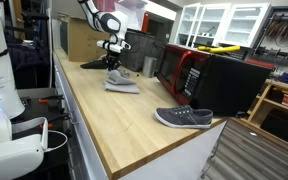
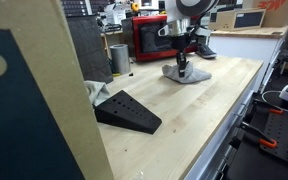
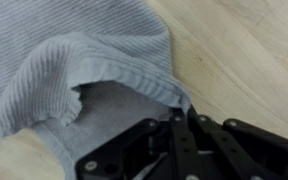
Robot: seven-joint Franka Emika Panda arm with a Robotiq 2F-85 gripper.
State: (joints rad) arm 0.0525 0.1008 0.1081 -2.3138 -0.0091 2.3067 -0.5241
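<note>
I've got the gripper's [image 3: 181,118] jaws pinched together on the edge of the gray knit cloth [image 3: 94,60], which lies right under them on the wooden countertop [image 1: 114,115], well apart from a gray shoe [image 1: 184,117].

Light wood desk [image 1: 114,130]; grey shoe [image 1: 184,117] lying upright near its end, alone. Red microwave [image 1: 187,70] at back, black box [image 1: 234,82] just beside it. Metal cup [image 2: 119,57] near microwave. Black wedge [image 2: 127,110] flat on desk. Cardboard box [image 1: 81,40] at far end

End effector [image 3: 182,120] pinches grey knit fabric [image 3: 89,50] above wooden tabletop [image 3: 254,55].
</note>
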